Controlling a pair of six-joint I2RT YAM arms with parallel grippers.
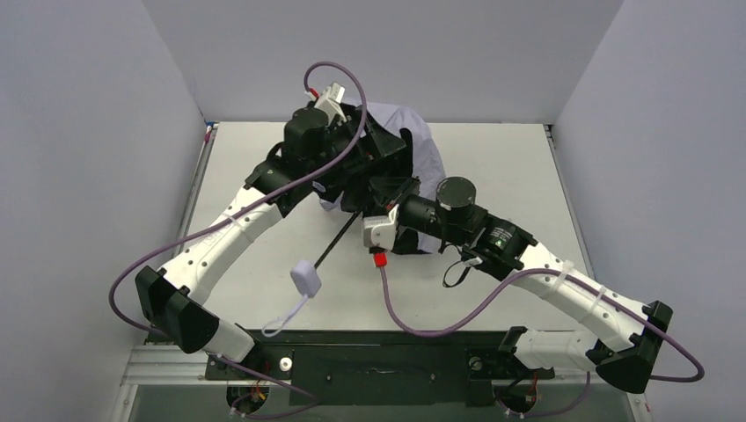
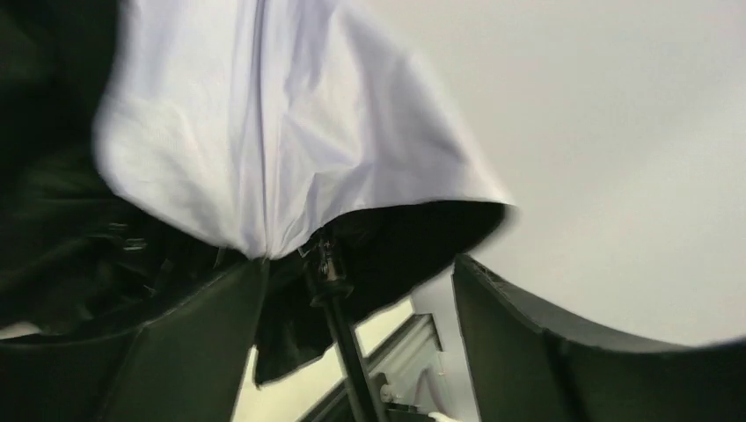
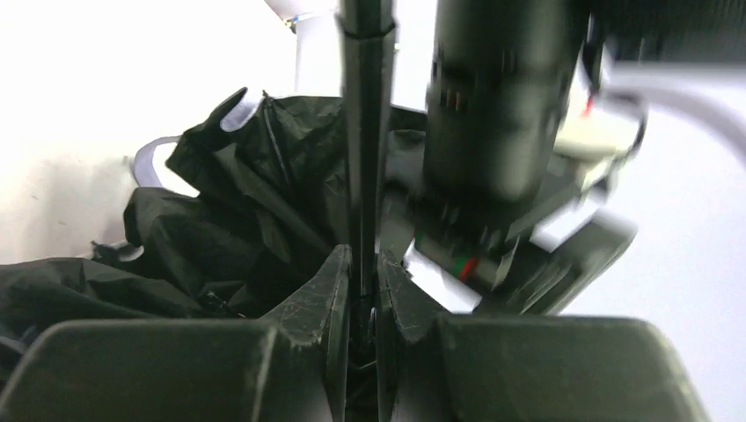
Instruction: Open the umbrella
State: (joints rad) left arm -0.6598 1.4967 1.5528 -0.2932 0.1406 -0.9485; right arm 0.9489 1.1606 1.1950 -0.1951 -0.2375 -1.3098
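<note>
R gripper (image 3: 362, 264) pinches umbrella (image 1: 424, 141) shaft (image 1: 337, 239), axis near-left to far-right; L gripper (image 2: 356, 264) spread wide, straddling shaft by canopy (image 2: 264, 132).

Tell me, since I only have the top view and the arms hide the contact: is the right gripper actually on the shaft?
Observer: Yes. In the right wrist view the right gripper is shut on the shaft.
Operator: And the left one?
Observer: The left gripper is open. The shaft runs between its fingers and touches neither.
Operator: Has the canopy spread at all?
Observer: No. In the left wrist view the canopy hangs in loose folds gathered toward the shaft.
</note>
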